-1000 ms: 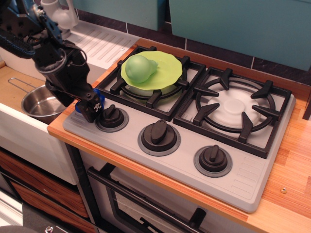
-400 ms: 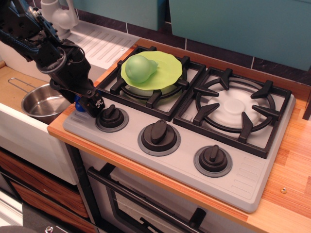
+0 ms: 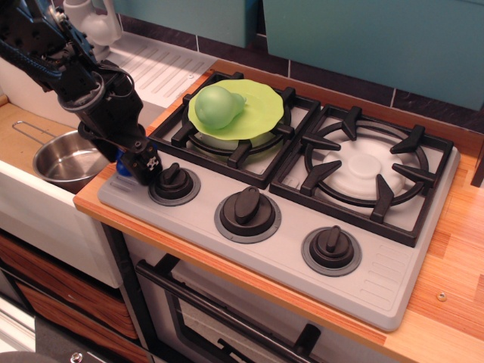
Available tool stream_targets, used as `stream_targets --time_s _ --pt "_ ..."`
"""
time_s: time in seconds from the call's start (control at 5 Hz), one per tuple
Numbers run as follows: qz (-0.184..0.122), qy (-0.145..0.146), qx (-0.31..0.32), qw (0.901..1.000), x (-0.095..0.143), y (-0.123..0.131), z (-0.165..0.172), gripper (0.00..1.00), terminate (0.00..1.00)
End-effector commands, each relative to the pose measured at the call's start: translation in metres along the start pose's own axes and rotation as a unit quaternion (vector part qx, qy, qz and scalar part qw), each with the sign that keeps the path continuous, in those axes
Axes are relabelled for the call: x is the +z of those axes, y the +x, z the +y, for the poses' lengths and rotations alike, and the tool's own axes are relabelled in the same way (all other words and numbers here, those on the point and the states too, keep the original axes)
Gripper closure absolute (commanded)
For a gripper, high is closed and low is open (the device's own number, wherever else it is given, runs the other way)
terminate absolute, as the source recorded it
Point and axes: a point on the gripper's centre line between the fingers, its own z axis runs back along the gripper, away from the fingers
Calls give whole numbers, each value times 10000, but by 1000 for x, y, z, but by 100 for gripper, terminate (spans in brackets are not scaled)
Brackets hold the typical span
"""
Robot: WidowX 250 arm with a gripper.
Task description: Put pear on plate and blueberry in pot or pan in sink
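In the one view, my gripper (image 3: 141, 168) sat at the stove's (image 3: 378, 280) front-left corner, clamped on the blueberry (image 3: 124, 164), with the pan (image 3: 64, 160) in the sink (image 3: 38, 208) just to its left and lower. The pear (image 3: 217, 107) lay on the plate (image 3: 261, 106). Against the earlier frame, I had barely moved.

Robot arm, single, black: entering from the upper left corner and reaching diagonally down and to the right. Wrist housing angling downward, loose cabling running along it. End effector (image 3: 138, 168) pointing down at the arm's lower tip, its fingers sitting close together around a small dark-blue object; the exact gap between the jaws is not discernible from this angle.
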Motion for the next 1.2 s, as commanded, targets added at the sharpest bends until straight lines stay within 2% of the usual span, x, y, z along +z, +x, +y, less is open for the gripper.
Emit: stream_targets --time_s 0.0,0.4,0.6,1.0 --pt "-17 53 -232 9997 35 11 21 100 0" --pt "-121 -69 -475 9988 29 20 67 100 0" --pt "-78 -55 -550 9984 26 23 91 100 0" --pt "-4 -108 -585 9982 21 22 113 100 0"
